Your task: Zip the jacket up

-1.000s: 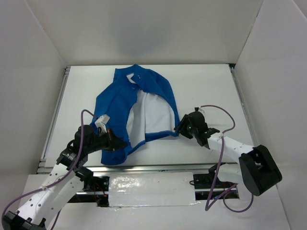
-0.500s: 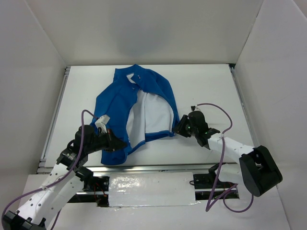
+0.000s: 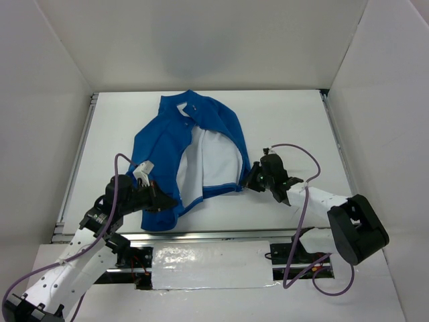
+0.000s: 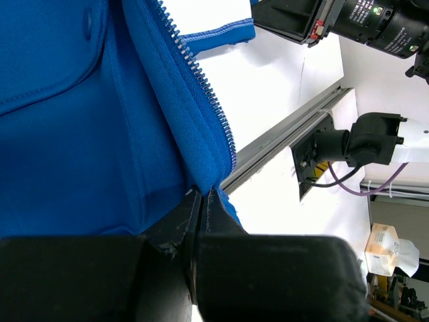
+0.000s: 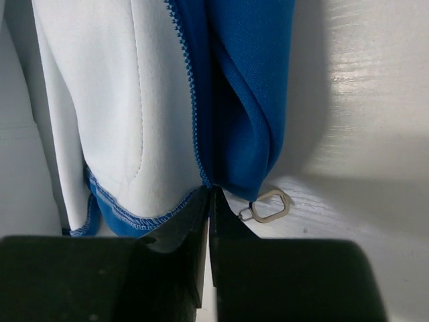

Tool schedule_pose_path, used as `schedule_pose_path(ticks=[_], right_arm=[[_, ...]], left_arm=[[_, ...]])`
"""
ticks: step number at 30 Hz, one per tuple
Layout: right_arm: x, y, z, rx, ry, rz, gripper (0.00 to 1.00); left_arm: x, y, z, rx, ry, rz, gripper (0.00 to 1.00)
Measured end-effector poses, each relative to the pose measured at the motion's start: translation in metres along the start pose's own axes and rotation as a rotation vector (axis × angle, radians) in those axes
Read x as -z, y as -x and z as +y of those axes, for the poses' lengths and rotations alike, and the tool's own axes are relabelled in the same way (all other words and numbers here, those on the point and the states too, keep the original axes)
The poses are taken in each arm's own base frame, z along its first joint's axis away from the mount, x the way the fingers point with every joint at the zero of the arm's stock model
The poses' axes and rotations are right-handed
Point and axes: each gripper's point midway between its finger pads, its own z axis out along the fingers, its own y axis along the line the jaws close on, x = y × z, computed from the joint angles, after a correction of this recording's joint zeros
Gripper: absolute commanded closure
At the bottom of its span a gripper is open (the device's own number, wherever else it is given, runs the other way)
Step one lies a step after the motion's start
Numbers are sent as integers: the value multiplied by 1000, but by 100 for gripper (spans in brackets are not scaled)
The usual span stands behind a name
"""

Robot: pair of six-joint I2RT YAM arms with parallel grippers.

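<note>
The blue jacket (image 3: 201, 127) lies unzipped on the white table, its white lining (image 3: 214, 157) showing. My left gripper (image 3: 171, 200) is shut on the bottom corner of one front panel, right beside the zipper teeth (image 4: 201, 80); in the left wrist view its tips (image 4: 201, 192) pinch the blue fabric (image 4: 80, 134). My right gripper (image 3: 249, 182) is shut on the bottom corner of the other panel, where the lining (image 5: 100, 100) meets the zipper edge (image 5: 209, 190). A metal zipper pull ring (image 5: 268, 206) lies on the table just right of those fingers.
A metal rail (image 3: 201, 236) runs along the table's near edge, close behind both grippers, and shows in the left wrist view (image 4: 288, 131). Another rail (image 3: 77, 161) lines the left side. White walls enclose the table on three sides.
My right gripper has shifted slightly toward the jacket and shut on its bottom corner. The left gripper has kept its grip and not moved.
</note>
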Motion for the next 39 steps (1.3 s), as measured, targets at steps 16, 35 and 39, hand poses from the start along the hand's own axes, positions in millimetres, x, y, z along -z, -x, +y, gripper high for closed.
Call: schedule_pose_path(ticks=[16,35,39], right_arm=[[6,3,86,132,226,63,100],[6,-13,204,269,346,148,100],[0,1,245,279,374,154,100]], left_arm=[[4,10,-5,-5,18,-24,100],[7,14,4,-11,79,-39,100],[8,18,6,-8,102,-59,100]])
